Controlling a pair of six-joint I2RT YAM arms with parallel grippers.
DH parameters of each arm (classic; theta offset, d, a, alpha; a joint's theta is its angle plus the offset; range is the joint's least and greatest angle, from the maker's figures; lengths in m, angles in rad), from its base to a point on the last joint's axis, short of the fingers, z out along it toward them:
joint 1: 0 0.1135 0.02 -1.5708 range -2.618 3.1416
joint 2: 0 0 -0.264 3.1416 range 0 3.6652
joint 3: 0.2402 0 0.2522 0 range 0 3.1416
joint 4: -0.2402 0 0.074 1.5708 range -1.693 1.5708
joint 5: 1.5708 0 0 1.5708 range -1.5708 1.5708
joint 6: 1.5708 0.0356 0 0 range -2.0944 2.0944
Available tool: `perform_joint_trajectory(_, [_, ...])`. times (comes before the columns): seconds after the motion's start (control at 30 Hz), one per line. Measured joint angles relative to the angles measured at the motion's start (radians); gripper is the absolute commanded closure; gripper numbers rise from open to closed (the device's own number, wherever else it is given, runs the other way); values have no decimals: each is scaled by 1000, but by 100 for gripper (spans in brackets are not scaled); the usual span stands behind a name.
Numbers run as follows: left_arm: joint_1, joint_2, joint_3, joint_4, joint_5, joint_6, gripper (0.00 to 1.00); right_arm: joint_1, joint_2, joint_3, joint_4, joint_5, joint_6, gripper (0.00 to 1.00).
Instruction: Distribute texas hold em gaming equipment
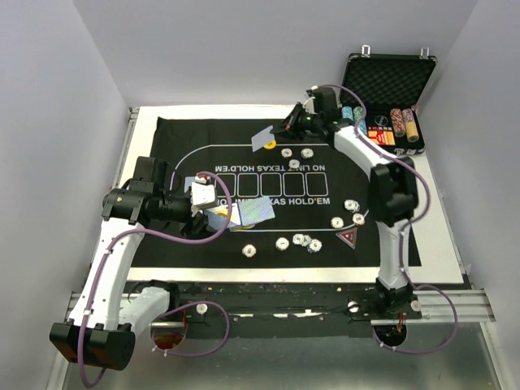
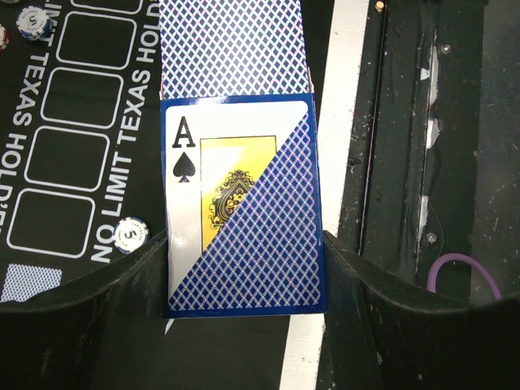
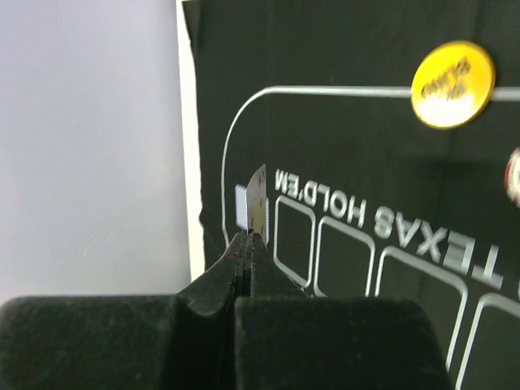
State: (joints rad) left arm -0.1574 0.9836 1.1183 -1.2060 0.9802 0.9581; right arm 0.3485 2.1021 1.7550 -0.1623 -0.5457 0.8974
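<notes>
- Cards: the right gripper (image 3: pixel 248 236) is pinched shut on one card (image 1: pixel 262 140), held edge-on above the mat's (image 1: pixel 382 227) far side, likely for dealing.
- Deck (image 2: pixel 244 211), ace showing, sits between the left gripper's (image 2: pixel 244 276) spread fingers; whether they clamp it, I cannot tell.
- Chips (image 1: pixel 301 240) lie right of it; bench edge (image 2: pixel 325 162) just beside.
- Open mat lies below the right gripper.

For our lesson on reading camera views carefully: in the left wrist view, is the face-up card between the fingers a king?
No, the face-up card shows an A with a spade, so it is the ace of spades, printed beside a blue card-back pattern.
</notes>
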Motion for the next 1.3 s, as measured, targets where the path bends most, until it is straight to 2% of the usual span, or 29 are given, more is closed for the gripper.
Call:
perform_joint_trajectory(0.13, [0, 0, 0, 0, 0, 1, 81, 1, 193, 169, -14, 5, -4, 99])
perform_joint_trajectory(0.33, [0, 4, 1, -1, 1, 2, 80, 4, 323, 219, -18, 11, 18, 99])
perform_joint_trajectory(0.6, [0, 8, 2, -1, 7, 1, 80, 37, 449, 400, -59, 39, 42, 99])
perform_joint_trajectory(0.8, [0, 7, 2, -1, 10, 1, 80, 68, 476, 422, -81, 89, 56, 98])
perform_joint_trajectory(0.87, [0, 7, 2, -1, 12, 1, 80, 74, 498, 444, -114, 106, 55, 90])
perform_joint_trajectory(0.9, [0, 7, 2, -1, 12, 1, 80, 76, 511, 462, -135, 116, 52, 82])
perform_joint_trajectory(1.0, [0, 6, 2, -2, 13, 1, 81, 77, 537, 492, -190, 149, 41, 73])
perform_joint_trajectory(1.23, [0, -3, 2, -5, 19, 1, 80, 77, 505, 484, -233, 203, 6, 42])
perform_joint_trajectory(1.3, [0, -5, 2, -6, 19, 1, 80, 77, 487, 484, -256, 216, -12, 36])
